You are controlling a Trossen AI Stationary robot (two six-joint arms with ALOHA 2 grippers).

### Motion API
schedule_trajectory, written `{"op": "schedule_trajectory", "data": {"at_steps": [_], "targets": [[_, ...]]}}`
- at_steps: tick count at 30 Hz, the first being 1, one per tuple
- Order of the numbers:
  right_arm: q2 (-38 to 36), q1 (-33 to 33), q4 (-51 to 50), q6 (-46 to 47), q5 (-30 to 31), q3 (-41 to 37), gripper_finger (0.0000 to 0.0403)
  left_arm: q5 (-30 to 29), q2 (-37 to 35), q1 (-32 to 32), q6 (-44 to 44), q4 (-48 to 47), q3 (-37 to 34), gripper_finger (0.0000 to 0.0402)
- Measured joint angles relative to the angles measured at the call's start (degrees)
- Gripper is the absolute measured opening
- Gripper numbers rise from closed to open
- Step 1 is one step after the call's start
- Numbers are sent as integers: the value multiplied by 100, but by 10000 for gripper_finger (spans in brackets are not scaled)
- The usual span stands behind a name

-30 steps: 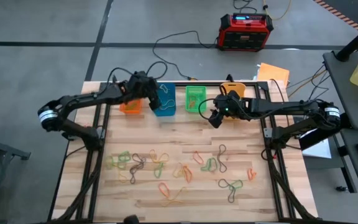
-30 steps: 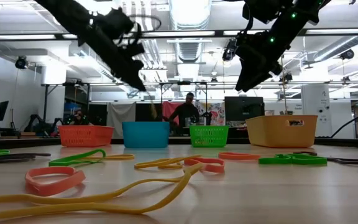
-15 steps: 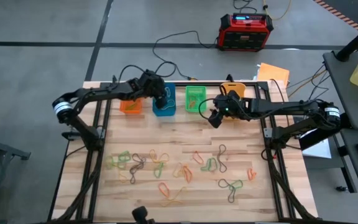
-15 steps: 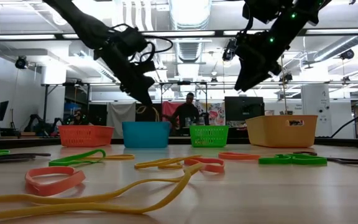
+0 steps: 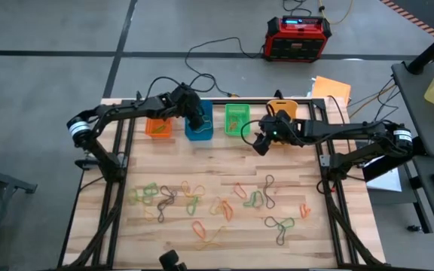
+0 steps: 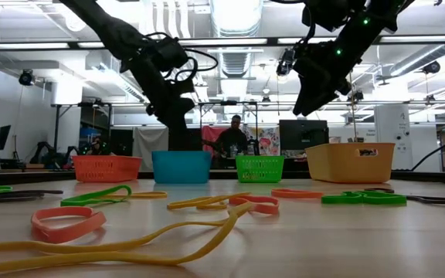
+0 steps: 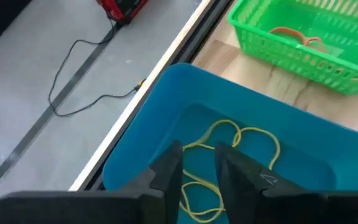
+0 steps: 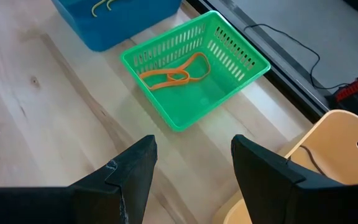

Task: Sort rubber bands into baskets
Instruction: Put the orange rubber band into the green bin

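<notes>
Left gripper point(image 7: 197, 165), fingers slightly parted, is hanging over yellow bands point(image 7: 229, 146) inside blue basket point(image 5: 199, 128); right gripper point(image 5: 256, 140), empty, is gaping by the green and orange-yellow baskets; most bands point(image 5: 202, 199) are lying well short of them on the counter point(image 5: 224, 154).

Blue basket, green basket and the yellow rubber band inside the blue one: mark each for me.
blue basket point(image 7: 166, 93), left wrist view, on its outer wall near the rim.
green basket point(image 8: 229, 43), right wrist view, on its slotted side wall.
yellow rubber band point(image 7: 253, 132), left wrist view, on a loop lying on the blue basket's floor.
</notes>
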Motion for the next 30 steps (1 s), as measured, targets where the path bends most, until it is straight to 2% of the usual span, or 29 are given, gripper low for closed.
{"op": "schedule_trajectory", "data": {"at_steps": [4,9,11,14,17,22,26,30], "targets": [[0,0,2,20,-2,-61,203,187,-40,-230,-91,-160,-2,95],[2,1,2,2,-32,-119,203,186,-195,-756,-107,-348,-11,92],[2,4,2,-87,-229,-119,203,188,-280,-1014,-108,-363,-21,90],[2,98,4,-299,-888,-119,203,181,-453,-1395,-129,-390,-44,87],[2,345,8,-426,-1354,-119,203,164,-694,-1765,-131,-607,-54,86],[82,979,14,-532,-1404,-119,203,157,-1128,-2370,-113,-816,-166,86],[340,1475,118,-435,-1403,-119,203,157,-1555,-2773,-111,-657,-484,86],[777,1913,351,-592,-1403,-119,203,145,-2029,-3047,-178,-45,-991,86]]}}
